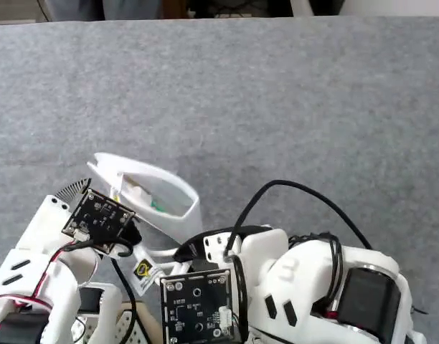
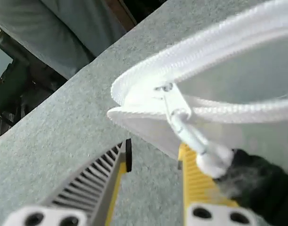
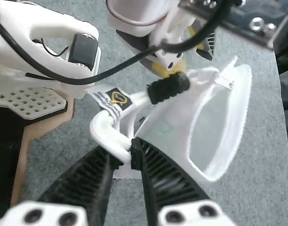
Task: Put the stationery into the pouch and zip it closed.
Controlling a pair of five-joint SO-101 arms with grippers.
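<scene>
The right pincer (image 3: pixel 131 153) pinches the pouch (image 3: pixel 172 132), but the open left pincer (image 2: pixel 156 153) might miss the zipper pull (image 2: pixel 188 134) by its finger.

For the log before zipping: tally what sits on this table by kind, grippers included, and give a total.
Pouch: 1
Grippers: 2 (left gripper, right gripper)
Zipper pull: 1
Label: 1
Things inside the pouch: too hidden to count
Total counted: 5
</scene>
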